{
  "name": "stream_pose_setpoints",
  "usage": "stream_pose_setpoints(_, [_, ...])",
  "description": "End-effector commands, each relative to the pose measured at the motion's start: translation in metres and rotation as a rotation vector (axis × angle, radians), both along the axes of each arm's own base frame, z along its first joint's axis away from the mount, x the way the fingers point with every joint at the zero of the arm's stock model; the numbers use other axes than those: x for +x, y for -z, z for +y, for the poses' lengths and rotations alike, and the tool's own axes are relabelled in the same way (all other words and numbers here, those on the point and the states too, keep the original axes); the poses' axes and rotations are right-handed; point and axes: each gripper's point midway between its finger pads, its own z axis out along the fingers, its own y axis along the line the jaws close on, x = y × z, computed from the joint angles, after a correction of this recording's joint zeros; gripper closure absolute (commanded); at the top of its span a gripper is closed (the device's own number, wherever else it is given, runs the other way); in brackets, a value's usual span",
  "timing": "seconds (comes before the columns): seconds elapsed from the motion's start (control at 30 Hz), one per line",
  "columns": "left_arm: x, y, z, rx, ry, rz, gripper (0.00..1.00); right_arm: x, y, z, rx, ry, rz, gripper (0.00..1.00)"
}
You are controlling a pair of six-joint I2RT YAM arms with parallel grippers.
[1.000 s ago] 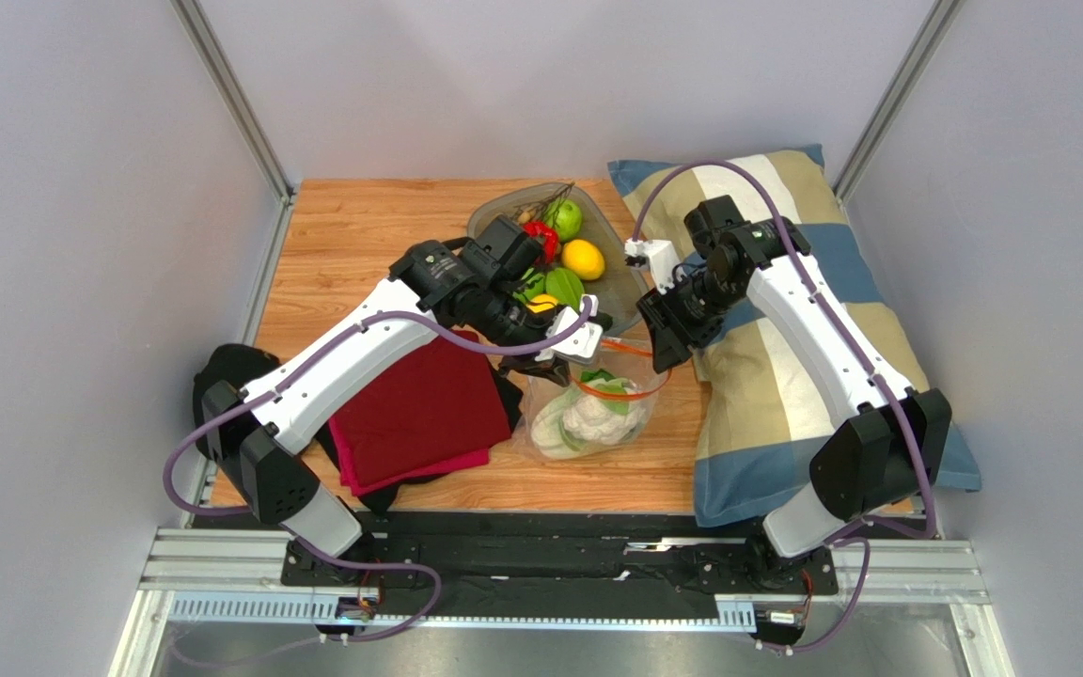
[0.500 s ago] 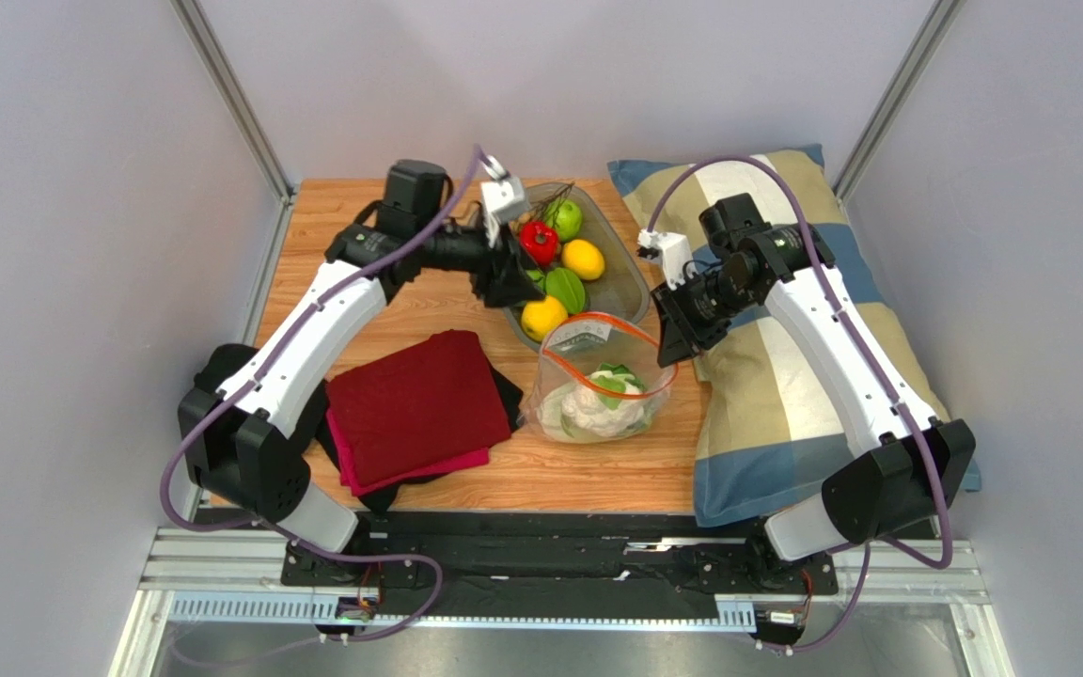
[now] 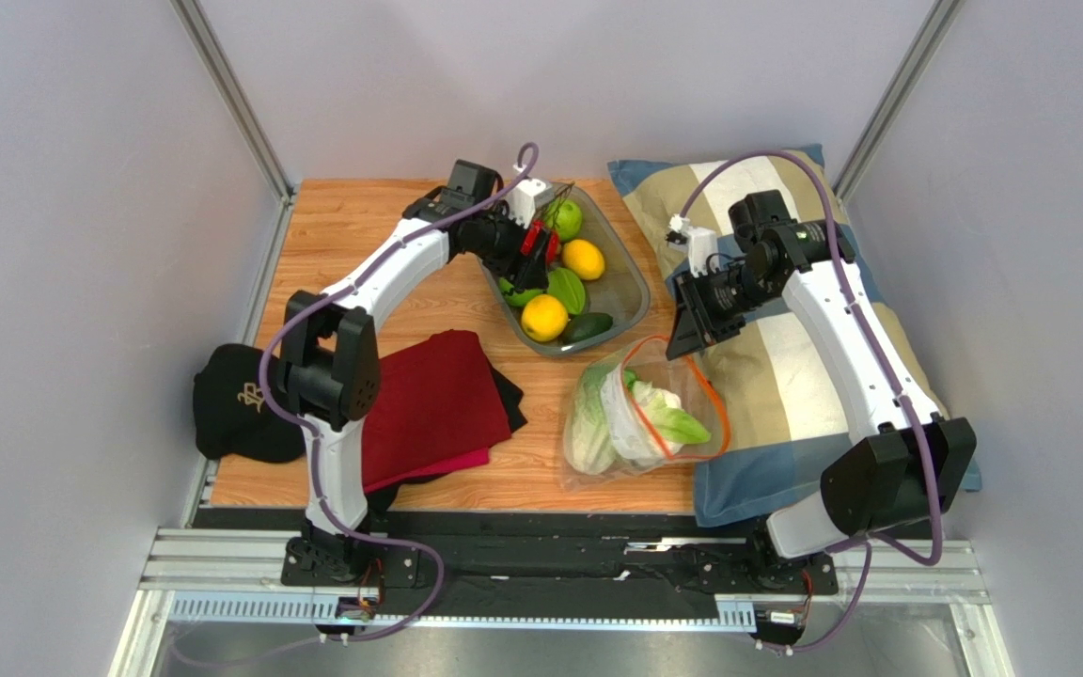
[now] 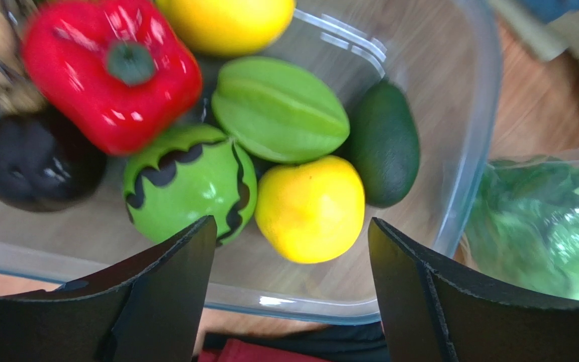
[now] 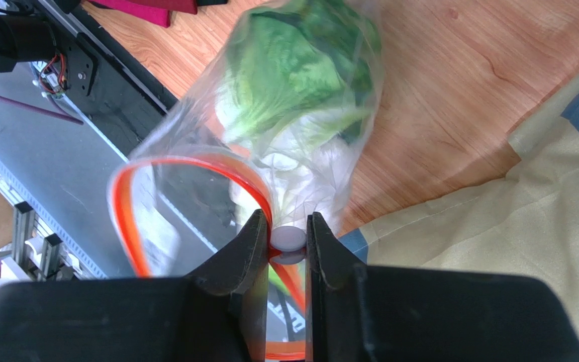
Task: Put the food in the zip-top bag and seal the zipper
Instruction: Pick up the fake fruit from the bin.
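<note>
Having left the zip-top bag (image 3: 642, 419), the left gripper (image 4: 289, 235) is hovering wide open over the yellow fruit (image 4: 310, 209) at upper centre, one of several items still in the tray; the right gripper (image 5: 285, 241) is pinching the zipper (image 5: 123, 219).

The zip-top bag (image 5: 187, 136) is clear and crinkly. It lies on its side on the worktop (image 3: 364, 226), mouth towards the pillow (image 3: 787, 381). Its red-orange zipper (image 5: 119, 215) gapes in a wide loop, unsealed, and the right claw (image 5: 289, 240) pinches it at one spot. Inside, the green leafy cabbage (image 5: 292, 68) fills the closed end, with the white cauliflower (image 3: 629, 428) packed against it (the two are hard to separate through the plastic). The round yellow fruit (image 4: 310, 209) sits outside the bag in the tray (image 4: 466, 151), near its wall.
</note>
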Motion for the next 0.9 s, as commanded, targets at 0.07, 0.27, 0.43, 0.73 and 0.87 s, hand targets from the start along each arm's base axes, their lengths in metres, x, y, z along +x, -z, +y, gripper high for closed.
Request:
stream_pose_setpoints(0.07, [-0.023, 0.004, -0.016, 0.083, -0.004, 0.011, 0.18, -0.034, -0.009, 0.002, 0.040, 0.010, 0.168, 1.00])
stream_pose_setpoints(0.27, [-0.032, 0.033, -0.020, 0.162, -0.024, 0.052, 0.19, -0.033, -0.020, 0.005, 0.069, -0.009, 0.132, 1.00])
stream_pose_setpoints(0.43, [-0.031, 0.047, -0.016, 0.214, -0.081, 0.072, 0.20, -0.029, -0.047, 0.008, 0.106, -0.016, 0.031, 1.00])
stream_pose_setpoints(0.73, [-0.033, 0.068, -0.020, 0.271, -0.093, 0.103, 0.16, -0.039, -0.062, 0.018, 0.194, 0.088, 0.047, 1.00])
stream_pose_setpoints(0.87, [-0.043, 0.082, -0.024, 0.269, -0.072, 0.153, 0.16, -0.035, -0.059, 0.017, 0.192, 0.210, 0.080, 1.00])
